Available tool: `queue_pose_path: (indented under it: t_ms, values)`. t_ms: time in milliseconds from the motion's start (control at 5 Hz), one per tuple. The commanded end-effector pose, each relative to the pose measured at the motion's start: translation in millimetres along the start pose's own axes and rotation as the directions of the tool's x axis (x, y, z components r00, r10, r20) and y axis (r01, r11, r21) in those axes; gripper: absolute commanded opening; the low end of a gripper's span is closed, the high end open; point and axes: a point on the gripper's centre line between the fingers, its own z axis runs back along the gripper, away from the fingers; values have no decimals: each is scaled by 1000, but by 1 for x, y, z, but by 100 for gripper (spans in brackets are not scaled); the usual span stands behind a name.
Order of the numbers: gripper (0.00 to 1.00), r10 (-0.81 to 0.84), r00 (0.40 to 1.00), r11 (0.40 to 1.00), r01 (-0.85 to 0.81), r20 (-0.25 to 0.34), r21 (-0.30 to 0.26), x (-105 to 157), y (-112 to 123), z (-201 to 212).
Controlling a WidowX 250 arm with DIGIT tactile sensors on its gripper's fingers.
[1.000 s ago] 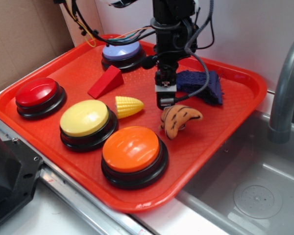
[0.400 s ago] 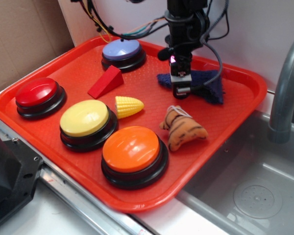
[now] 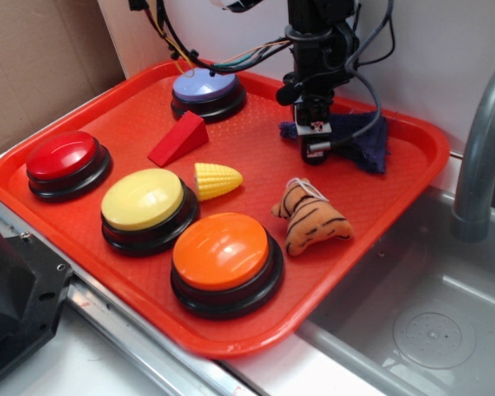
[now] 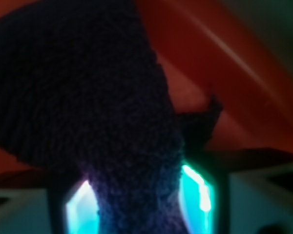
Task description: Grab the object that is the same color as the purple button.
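The dark navy-purple rag lies at the back right of the red tray. My gripper points straight down onto the rag's left part. In the wrist view the rag fills the gap of the gripper, and both glowing cyan pads press against it, so the cloth is pinched narrow there. The lavender-purple button stands at the back of the tray, left of the gripper and apart from it.
The orange tiger-striped plush lies in front of the gripper. A red wedge, a toy corn, and red, yellow and orange buttons fill the tray's left and front. A sink and faucet are at the right.
My gripper moved back and to the right, from beside the plush onto the rag. The plush settled upright on the tray. The rag's left edge shifted.
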Motion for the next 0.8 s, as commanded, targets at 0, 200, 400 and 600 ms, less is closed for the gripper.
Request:
queue_pose_path:
  t_ms: [0,200,400,600]
  values:
    - [0,257,966,961,-254,-12,111,-40,-14,50]
    - [0,488,872,867,-483,-16,120,-75,-26,99]
    - [0,654,754,755,-647,-56,108,-95,-31,150]
    - [0,720,693,692,-714,-30,101,-111,-38,199]
